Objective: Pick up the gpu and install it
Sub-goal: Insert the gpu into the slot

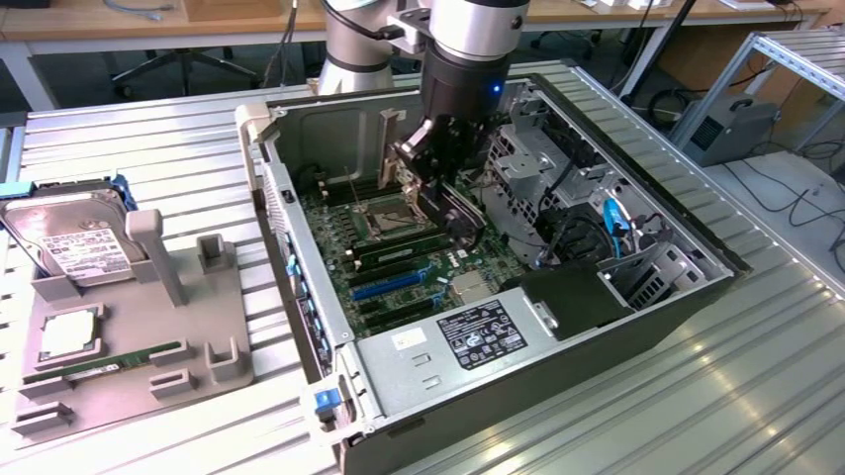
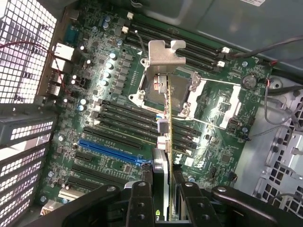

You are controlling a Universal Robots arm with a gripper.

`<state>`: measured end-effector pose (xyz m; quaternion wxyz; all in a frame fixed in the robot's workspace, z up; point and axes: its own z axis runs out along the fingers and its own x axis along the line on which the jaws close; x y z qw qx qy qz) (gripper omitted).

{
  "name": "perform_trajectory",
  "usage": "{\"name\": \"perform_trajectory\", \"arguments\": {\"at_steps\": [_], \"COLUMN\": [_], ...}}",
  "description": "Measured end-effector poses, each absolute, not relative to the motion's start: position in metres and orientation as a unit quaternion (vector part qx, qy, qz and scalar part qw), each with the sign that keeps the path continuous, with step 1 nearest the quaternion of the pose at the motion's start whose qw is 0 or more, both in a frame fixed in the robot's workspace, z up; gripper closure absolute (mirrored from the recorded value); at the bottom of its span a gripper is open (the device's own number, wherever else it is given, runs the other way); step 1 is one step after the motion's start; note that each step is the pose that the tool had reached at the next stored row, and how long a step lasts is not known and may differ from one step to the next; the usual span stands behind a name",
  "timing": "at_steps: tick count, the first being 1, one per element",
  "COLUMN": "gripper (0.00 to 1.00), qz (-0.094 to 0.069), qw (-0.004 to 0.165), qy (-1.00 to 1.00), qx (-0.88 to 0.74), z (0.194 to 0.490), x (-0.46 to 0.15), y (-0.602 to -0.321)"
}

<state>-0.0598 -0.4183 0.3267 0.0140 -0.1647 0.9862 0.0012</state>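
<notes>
The hand (image 1: 444, 186) (image 2: 163, 189) is gripping the gpu (image 1: 460, 220) (image 2: 167, 137), with its two dark fingers (image 2: 140, 203) pressing against the card's flat faces. The card is showing edge-on, reaching straight out from between the fingertips. Its silver bracket (image 2: 165, 56) is sitting at the end farthest from the hand.

Hand and card are hanging inside the open computer case (image 1: 660, 317), directly over the motherboard (image 2: 113, 127). The card's thin edge is running across the processor socket (image 2: 154, 90) beneath it. I cannot tell whether it is touching the board. A long blue slot (image 2: 111, 150) is lying on the board off to one side of the fingers, apart from the card.

Well away from the hand, outside the case, a grey holder (image 1: 198, 361) is resting on the counter (image 1: 739, 396). It is carrying a hard drive (image 1: 66, 242) and a green memory stick (image 1: 126, 361).
</notes>
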Motion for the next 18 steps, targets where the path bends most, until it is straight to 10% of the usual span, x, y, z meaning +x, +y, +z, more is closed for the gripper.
{"name": "perform_trajectory", "arguments": {"at_steps": [18], "gripper": [0.73], "qz": [0.002], "qw": [0.014], "qy": [0.977], "qx": [-0.214], "z": [0.3267], "x": [-0.0596], "y": [-0.4183]}}
